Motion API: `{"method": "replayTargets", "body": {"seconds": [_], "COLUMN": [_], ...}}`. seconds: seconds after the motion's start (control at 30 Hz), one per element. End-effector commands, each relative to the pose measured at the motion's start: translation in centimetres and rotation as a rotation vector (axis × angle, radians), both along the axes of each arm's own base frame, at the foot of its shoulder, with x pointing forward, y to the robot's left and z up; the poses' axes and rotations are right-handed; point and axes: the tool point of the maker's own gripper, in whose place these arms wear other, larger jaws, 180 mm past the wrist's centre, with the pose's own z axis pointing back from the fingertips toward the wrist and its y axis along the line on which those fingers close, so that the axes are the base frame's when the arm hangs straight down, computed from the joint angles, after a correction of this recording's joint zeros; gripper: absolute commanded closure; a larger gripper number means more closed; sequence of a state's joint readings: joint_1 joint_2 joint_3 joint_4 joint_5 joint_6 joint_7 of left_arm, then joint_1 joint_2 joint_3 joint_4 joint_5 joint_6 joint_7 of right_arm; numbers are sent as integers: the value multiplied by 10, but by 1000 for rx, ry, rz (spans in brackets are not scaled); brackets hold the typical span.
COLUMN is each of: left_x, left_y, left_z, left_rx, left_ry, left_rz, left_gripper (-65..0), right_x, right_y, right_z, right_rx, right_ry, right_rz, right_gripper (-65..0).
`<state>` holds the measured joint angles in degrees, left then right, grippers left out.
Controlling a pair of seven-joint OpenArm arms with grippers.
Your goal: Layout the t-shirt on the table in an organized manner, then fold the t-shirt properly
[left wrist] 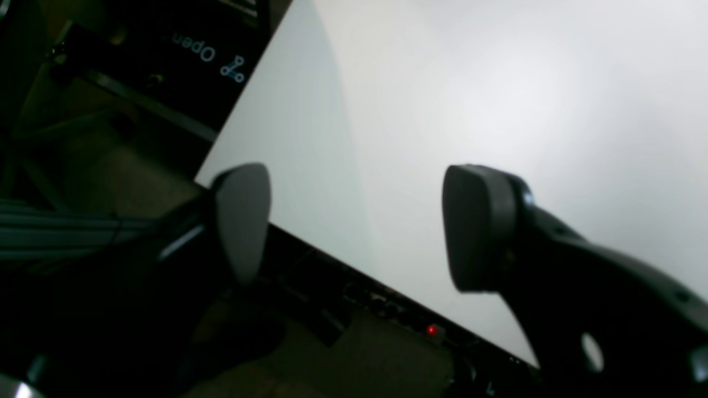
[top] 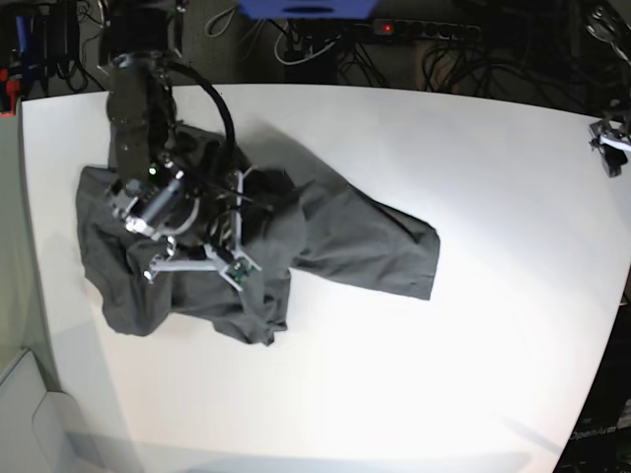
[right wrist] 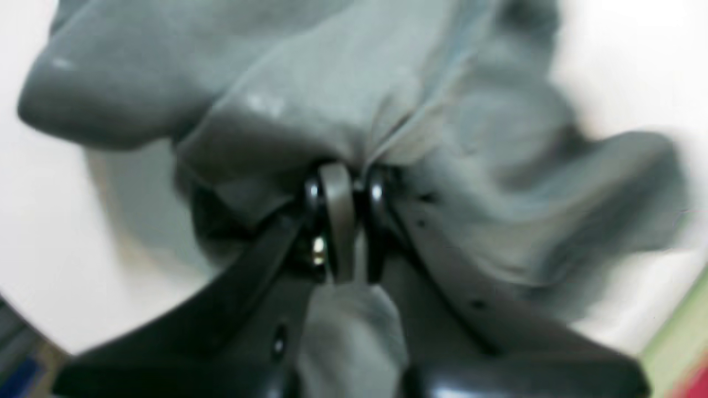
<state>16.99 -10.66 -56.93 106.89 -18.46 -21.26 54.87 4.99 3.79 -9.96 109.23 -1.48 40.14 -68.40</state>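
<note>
Early stage: t-shirt [top: 296, 232] lies crumpled on the worktop's [top: 473, 325] left part, not spread, no fold made. Right fingers [right wrist: 338, 193] pinched tight on a bunch of shirt cloth; left fingers [left wrist: 475, 221] wide apart, empty, over the bare worktop edge

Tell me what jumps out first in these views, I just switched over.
The t-shirt lies crumpled in a dark heap on the base view's left half of the white table. The right pincer sits on top of it, shut on a bunched fold of cloth. The left pincer hangs open and empty over bare table at a corner, far from the shirt.
</note>
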Motion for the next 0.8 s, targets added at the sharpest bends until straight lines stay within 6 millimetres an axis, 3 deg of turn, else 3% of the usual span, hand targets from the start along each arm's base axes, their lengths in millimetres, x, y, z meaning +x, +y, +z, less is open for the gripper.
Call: {"method": "replayTargets", "body": {"seconds": [0.0, 0.17, 0.4, 0.6, 0.77], "left_x": [3, -7, -19, -36, -53], "left_y": [6, 16, 28, 32, 40], "left_z": [14, 18, 22, 20, 29], "left_rx": [40, 49, 64, 78, 112], "left_ry": [-28, -30, -30, 5, 16], "left_rz": [-7, 32, 74, 90, 123], "left_gripper": [-475, -476, -476, -476, -476], "right_x": [15, 34, 51, 98, 142], "right_y": [14, 47, 81, 114, 144], "right_z": [30, 64, 63, 65, 91], "right_rx": [32, -32, -5, 94, 165], "right_ry": [-91, -169, -167, -168, -191], "right_rz": [38, 152, 232, 284, 318], "right_gripper": [-1, -2, -1, -1, 0]}}
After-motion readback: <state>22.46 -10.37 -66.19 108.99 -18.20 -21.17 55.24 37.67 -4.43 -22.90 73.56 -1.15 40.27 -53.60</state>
